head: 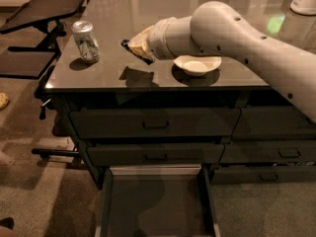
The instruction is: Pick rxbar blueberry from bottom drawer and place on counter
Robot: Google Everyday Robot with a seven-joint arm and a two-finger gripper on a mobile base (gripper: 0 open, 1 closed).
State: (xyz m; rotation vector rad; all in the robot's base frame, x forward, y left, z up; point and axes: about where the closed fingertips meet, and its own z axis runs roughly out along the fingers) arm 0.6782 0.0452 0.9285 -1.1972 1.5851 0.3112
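Note:
My gripper [137, 47] hangs just above the glossy grey counter [163, 14], left of its middle. It is shut on the rxbar blueberry [134, 52], a small dark flat bar that sticks out below and left of the fingers. The bar's shadow lies on the counter right under it. The white arm reaches in from the right. The bottom drawer [157, 206] stands pulled open at the lower middle, and its dark floor shows nothing in it.
A silver-green drink can [85, 41] stands on the counter's left part. A small white bowl [197, 64] sits on the counter under the arm. A dark tilted stand tray [47, 6] is at the far left. Closed drawers with recessed handles [155, 125] face forward.

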